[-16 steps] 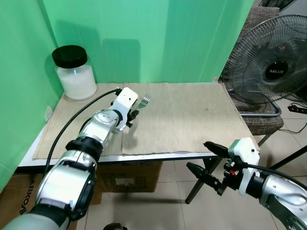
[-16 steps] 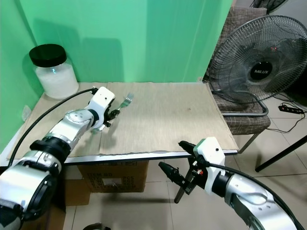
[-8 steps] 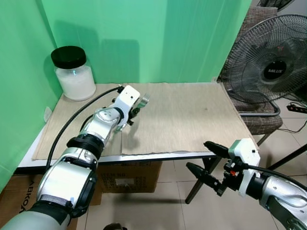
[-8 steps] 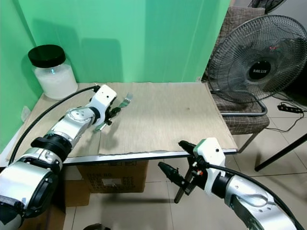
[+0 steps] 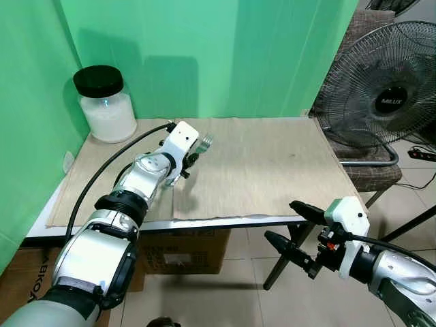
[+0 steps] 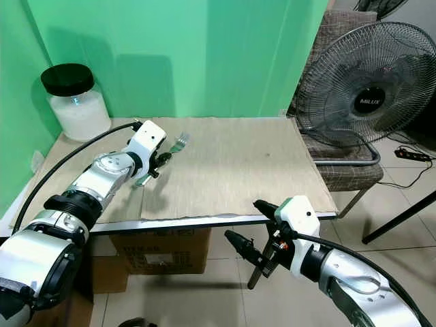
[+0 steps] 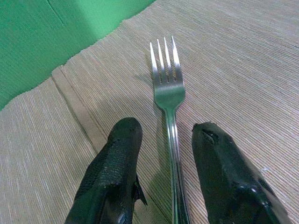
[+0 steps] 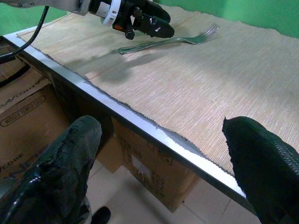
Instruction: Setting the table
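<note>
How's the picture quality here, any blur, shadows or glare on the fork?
Left wrist view: the fork is sharp, with bright glare on its neck and a shadow on the mat beside it; the near black fingers look soft. Left eye view: evenly lit and clear, the left gripper casting a shadow on the placemat. Right wrist view: the close fingertips are blurred.

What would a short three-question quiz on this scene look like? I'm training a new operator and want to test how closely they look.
1. True or false: the fork lies flat on the woven mat.
2. Which gripper has its fingers on either side of the fork's handle: A) left gripper, B) right gripper?
3. What stands at the table's back left corner?

Key:
1. True.
2. A. Its fingers straddle the handle with a gap on each side; the right gripper hangs open out past the table edge.
3. A jar of white contents with a black lid.
</note>
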Motion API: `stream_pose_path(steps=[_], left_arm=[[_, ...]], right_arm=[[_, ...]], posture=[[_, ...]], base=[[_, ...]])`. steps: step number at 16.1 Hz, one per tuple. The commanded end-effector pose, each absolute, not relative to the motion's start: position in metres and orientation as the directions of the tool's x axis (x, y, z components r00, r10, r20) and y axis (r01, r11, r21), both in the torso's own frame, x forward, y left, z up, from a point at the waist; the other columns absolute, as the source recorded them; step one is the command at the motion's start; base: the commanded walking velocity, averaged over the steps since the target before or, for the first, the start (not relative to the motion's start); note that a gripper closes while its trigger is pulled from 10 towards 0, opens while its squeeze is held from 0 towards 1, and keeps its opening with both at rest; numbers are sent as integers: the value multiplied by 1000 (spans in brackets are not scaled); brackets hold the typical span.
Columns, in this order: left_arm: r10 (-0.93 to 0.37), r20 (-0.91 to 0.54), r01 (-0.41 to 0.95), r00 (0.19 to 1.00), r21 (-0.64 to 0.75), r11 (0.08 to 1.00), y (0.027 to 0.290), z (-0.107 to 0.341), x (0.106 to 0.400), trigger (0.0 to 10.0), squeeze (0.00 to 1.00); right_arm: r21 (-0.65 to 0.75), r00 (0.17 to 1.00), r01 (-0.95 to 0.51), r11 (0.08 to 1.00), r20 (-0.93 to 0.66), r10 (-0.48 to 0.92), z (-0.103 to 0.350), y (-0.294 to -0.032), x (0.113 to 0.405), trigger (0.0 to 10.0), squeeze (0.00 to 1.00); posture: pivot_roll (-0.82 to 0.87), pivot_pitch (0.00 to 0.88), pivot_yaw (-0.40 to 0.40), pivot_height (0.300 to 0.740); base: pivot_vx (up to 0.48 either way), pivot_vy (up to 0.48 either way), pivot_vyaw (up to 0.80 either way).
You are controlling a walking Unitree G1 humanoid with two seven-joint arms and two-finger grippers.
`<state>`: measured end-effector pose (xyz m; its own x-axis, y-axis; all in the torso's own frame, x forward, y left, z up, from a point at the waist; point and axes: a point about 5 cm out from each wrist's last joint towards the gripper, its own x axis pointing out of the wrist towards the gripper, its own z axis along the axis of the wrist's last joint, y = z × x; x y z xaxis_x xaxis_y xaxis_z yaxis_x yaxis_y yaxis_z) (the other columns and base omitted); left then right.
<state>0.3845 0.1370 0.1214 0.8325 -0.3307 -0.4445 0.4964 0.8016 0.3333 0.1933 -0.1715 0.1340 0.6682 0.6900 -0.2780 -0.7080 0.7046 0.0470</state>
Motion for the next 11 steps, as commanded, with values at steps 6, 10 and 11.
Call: stream_pose_path(steps=[6, 10, 11], left_arm=[[-406, -446, 551, 798, 268, 790, 126, 119, 385, 10000, 1000], [-393, -459, 555, 797, 302, 775, 126, 118, 385, 10000, 1000], [-375, -462, 543, 804, 313, 779, 128, 118, 386, 10000, 47]], right_arm=[[52, 711, -666, 744, -258, 654, 137, -171, 186, 10000, 0], [46, 715, -663, 747, -256, 650, 138, -172, 185, 10000, 0], [44, 717, -662, 748, -254, 650, 138, -172, 185, 10000, 0]], posture=[[-161, 0, 25, 740], [-187, 0, 60, 740], [-187, 0, 60, 740]], base=[[0, 0, 0], [0, 0, 0], [0, 0, 0]])
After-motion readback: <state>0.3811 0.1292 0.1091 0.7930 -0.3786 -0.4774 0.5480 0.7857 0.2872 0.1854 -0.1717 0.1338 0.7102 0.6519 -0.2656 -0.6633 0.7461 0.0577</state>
